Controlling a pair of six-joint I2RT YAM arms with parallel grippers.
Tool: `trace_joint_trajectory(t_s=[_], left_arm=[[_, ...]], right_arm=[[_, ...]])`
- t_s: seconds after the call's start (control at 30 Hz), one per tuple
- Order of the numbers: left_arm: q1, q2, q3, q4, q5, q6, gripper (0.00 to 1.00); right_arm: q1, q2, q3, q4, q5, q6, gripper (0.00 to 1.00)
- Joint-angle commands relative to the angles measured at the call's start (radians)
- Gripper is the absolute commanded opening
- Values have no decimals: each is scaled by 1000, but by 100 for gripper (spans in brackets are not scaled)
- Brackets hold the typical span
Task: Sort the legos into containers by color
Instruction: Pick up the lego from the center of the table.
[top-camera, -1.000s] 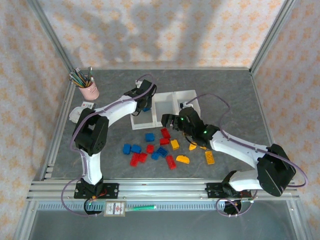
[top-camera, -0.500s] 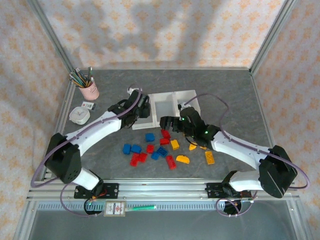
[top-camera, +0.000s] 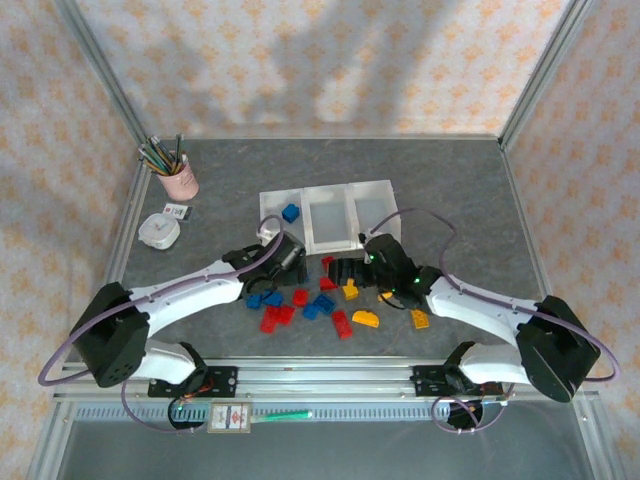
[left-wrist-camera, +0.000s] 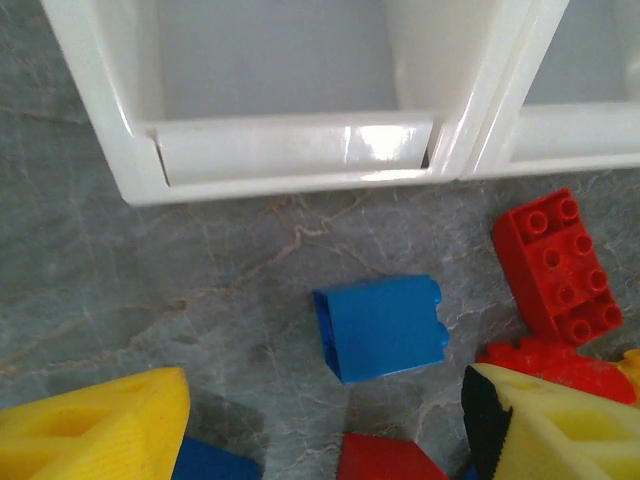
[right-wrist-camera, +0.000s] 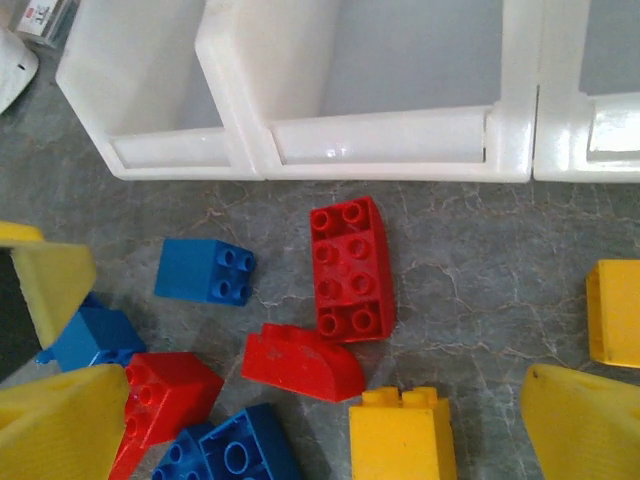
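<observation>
From above, a blue lego (top-camera: 290, 212) lay in the leftmost of the containers (top-camera: 306, 218); the left wrist caught that bin's near wall. The left pincer (left-wrist-camera: 322, 405) gaped empty, a second blue lego (left-wrist-camera: 380, 325) just ahead on the table (left-wrist-camera: 150, 280). The right pincer (right-wrist-camera: 325, 425) stood wide, empty.

Blue brick (top-camera: 290, 212) now lies in the left bin (top-camera: 266, 206) — released. Left gripper (top-camera: 293, 261) came back down to the pile (top-camera: 312, 300), jaws wider. Right gripper (top-camera: 338, 268) edged nearer too.

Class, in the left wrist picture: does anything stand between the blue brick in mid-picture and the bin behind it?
Nothing visible does. Bare table lies between the blue brick and the bin; only the bin's own front wall rises there. The red brick lies off to one side.
</observation>
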Motion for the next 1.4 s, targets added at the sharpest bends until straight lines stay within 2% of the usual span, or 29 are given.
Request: trace_joint_trajectory(t_s=[0.0, 0.23, 0.53, 0.93, 1.17, 1.37], left_arm=[[-20, 45, 0, 71, 27, -56, 77], [-26, 161, 40, 114, 3, -58, 82], [-27, 257, 65, 144, -54, -67, 79], [-26, 312, 82, 186, -52, -56, 60], [-27, 263, 39, 195, -38, -48, 47], [-28, 175, 9, 148, -7, -15, 44]], right_arm=[[-2, -21, -10, 39, 38, -13, 100], [-3, -28, -19, 42, 63, -14, 100], [-3, -19, -26, 63, 61, -11, 100], [-2, -6, -23, 72, 59, -11, 100], [-3, -2, -5, 67, 57, -14, 100], [-2, -2, 27, 46, 39, -14, 100]])
